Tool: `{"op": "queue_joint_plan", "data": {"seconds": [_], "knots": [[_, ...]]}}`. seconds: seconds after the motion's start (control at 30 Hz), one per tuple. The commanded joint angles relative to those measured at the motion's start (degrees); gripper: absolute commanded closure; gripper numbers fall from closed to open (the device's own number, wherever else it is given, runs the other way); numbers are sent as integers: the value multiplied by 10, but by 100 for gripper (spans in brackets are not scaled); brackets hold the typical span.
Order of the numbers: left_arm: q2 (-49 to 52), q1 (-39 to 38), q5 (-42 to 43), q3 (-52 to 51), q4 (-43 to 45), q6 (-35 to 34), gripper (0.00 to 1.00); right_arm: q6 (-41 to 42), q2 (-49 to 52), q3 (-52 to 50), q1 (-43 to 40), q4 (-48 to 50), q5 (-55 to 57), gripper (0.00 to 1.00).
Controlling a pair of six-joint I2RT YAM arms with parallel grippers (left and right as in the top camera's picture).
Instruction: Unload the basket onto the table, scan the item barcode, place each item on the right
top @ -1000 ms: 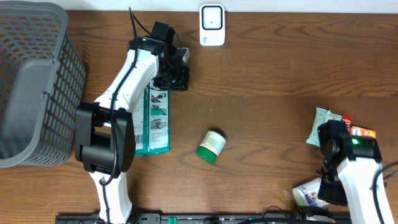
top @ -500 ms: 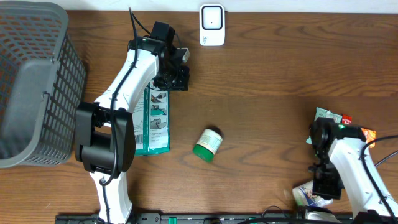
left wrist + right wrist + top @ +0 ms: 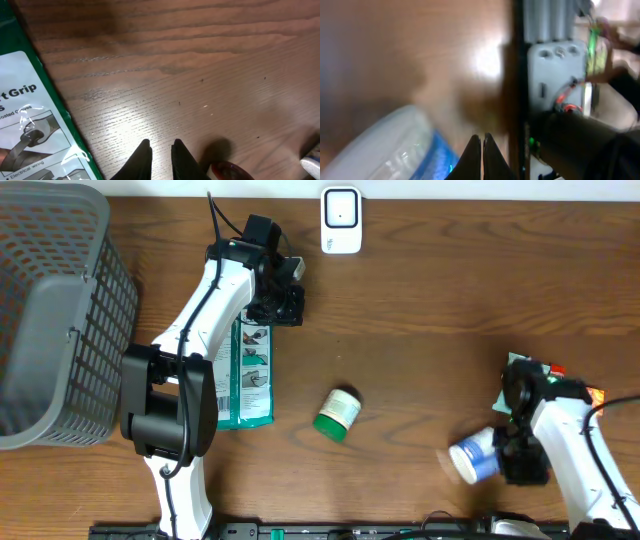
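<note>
One readable word, "Grip", on green-edged package (image 3: 30,125) beside left pincer (image 3: 161,146).

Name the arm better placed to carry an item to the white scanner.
Right: its claw is beside the blue-and-white bottle. The left claw, though nearer the white scanner, holds nothing.

white scanner (image 3: 341,221) upright at table's far edge.

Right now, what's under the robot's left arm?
A green packet lies flat on the table, partly under the left arm. Its right side shows; the arm covers the rest.
</note>
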Motion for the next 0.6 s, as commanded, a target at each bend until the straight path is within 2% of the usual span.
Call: {"op": "queue_joint_plan", "data": {"seconds": [0.0, 0.07, 0.13, 0.23, 0.43, 0.57], "knots": [[-11, -1, -5, 6, 6, 3, 85, -269, -1, 82, -2, 3, 33, 99], [-11, -1, -5, 6, 12, 3, 85, -386, -1, 129, -2, 6, 15, 99], [-11, -1, -5, 6, 14, 3, 85, -493, -1, 165, -2, 19, -24, 94], [-11, -1, -5, 6, 11, 3, 85, -593, -1, 191, -2, 52, -97, 90], [-11, -1, -7, 6, 8, 3, 84, -604, 3, 190, -2, 48, -201, 89], [-11, -1, -38, 6, 7, 3, 84, -604, 3, 178, -2, 33, -210, 89]]}}
